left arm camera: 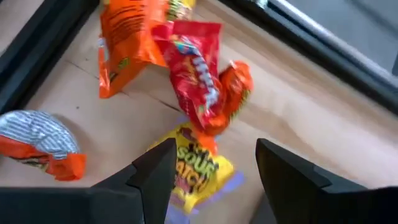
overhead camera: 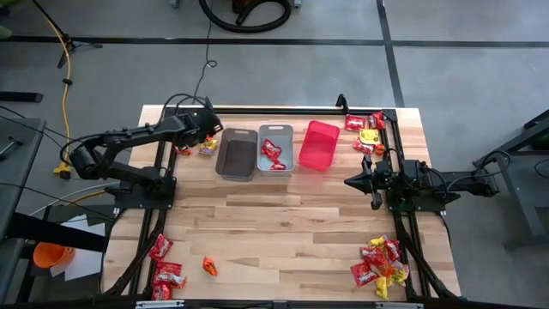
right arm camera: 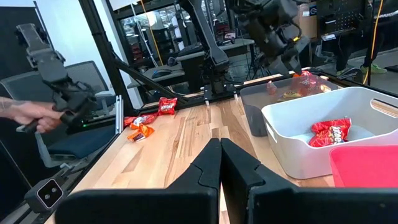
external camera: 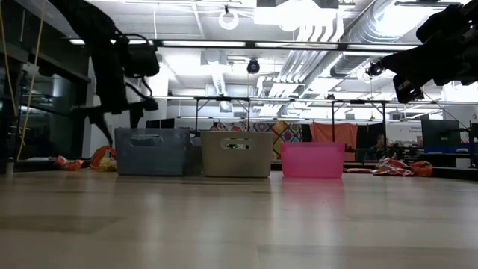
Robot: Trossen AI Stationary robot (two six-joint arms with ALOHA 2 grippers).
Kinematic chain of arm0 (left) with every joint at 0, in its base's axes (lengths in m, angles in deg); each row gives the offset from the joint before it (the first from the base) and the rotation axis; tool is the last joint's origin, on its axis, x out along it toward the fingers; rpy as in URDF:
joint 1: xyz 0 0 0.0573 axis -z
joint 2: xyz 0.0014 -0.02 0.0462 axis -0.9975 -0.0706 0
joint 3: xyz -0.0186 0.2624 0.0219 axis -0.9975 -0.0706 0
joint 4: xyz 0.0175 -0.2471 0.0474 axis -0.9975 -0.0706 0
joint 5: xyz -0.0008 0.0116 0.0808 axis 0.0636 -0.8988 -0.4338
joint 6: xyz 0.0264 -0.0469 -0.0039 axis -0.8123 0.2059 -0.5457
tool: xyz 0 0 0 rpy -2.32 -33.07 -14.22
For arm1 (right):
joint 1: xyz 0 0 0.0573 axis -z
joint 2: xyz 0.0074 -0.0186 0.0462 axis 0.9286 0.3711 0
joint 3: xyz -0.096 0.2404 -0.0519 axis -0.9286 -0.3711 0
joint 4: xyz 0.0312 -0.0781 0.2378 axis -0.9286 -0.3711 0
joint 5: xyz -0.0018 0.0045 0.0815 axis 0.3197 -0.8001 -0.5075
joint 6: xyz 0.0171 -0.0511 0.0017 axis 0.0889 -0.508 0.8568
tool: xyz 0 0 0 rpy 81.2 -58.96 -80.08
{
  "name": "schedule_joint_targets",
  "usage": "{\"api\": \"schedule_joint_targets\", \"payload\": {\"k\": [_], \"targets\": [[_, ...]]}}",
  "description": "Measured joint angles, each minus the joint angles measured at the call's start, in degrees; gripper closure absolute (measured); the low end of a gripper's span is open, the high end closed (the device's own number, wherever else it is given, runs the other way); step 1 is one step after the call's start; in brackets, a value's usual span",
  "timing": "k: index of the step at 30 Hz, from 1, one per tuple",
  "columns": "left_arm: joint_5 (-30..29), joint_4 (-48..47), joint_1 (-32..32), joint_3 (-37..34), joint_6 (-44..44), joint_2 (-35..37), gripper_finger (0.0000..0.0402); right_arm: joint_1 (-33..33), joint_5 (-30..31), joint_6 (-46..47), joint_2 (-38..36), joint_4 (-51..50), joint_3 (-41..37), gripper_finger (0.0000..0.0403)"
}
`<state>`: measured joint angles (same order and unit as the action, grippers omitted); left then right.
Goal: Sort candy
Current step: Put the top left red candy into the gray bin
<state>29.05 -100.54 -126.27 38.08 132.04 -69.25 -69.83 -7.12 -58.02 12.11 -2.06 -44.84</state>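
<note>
The candy lies in piles at the table's corners. My left gripper (overhead camera: 208,136) stands open above the far-left pile (overhead camera: 206,148), pointing steeply down. In the left wrist view its fingers (left arm camera: 155,177) straddle a yellow packet (left arm camera: 200,171) from above without touching it. A red packet (left arm camera: 199,81) lies over that packet's far end, next to an orange packet (left arm camera: 124,43). Another orange packet (left arm camera: 37,143) lies apart on the wood. The grey bin (overhead camera: 276,150) holds red candy (overhead camera: 273,154). My right gripper (right arm camera: 221,155) is shut, level, at the table's right side (overhead camera: 364,182).
A brown bin (overhead camera: 236,154), the grey bin and a pink bin (overhead camera: 319,144) stand in a row at the far middle. More candy lies at the far right (overhead camera: 369,133), near right (overhead camera: 382,266) and near left (overhead camera: 165,268). One orange piece (overhead camera: 208,266) lies alone. A black frame rail (left arm camera: 37,37) borders the far-left pile.
</note>
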Motion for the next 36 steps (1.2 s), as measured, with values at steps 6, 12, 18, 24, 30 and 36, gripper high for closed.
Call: {"api": "schedule_joint_targets", "payload": {"k": [6, 12, 18, 24, 30, 36], "targets": [[-1.27, 8.27, -2.18, -5.80, 6.84, -0.02, 0.0195, 0.02, 0.02, -0.01, 0.00, -0.02, 0.00, 0.0402], [-0.99, 17.41, -6.66, -9.52, 7.68, -0.14, 0.0195, 0.02, 0.00, 0.01, 0.00, 0.00, 0.00, 0.0402], [1.36, 21.69, -10.48, -9.65, 3.21, -3.27, 0.0197, 0.02, 0.01, 0.00, 0.00, -0.01, 0.00, 0.0402], [3.51, 21.24, -10.97, -9.65, 0.25, -5.07, 0.0271, 0.00, 0.00, 0.01, 0.00, 0.00, 0.00, 0.0402], [4.20, 21.71, -10.95, -9.67, -6.56, -2.11, 0.0387, 0.00, 0.02, -0.01, 0.02, 0.00, 0.00, 0.0402], [5.36, 20.76, -9.82, -9.67, -17.74, 7.45, 0.0398, 0.00, 0.02, 0.01, 0.00, 0.00, 0.00, 0.0402]]}}
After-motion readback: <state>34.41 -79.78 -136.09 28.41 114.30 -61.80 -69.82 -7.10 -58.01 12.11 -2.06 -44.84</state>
